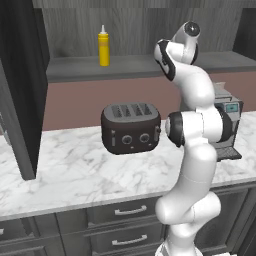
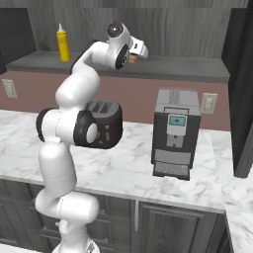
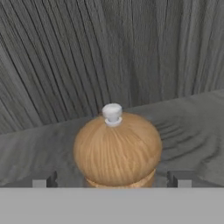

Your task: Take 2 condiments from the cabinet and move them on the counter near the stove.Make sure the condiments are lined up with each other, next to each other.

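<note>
Left base view: the yellow squeeze bottle (image 1: 103, 46) stands upright on the cabinet shelf (image 1: 75, 66), well left of the raised arm. A black toaster (image 1: 131, 127) sits on the marble counter (image 1: 75, 172) below.

Right base view: the arm reaches onto the shelf; the pepper mill (image 2: 133, 58) peeks out brown beside the hand, well right of the bottle. A coffee machine (image 2: 175, 132) stands on the counter.

Hand view: the pepper mill's rounded wooden top with its pale knob sits between the fingertips (image 3: 45, 179) of the gripper (image 3: 113, 180), which are spread wide on either side, not touching it
</note>
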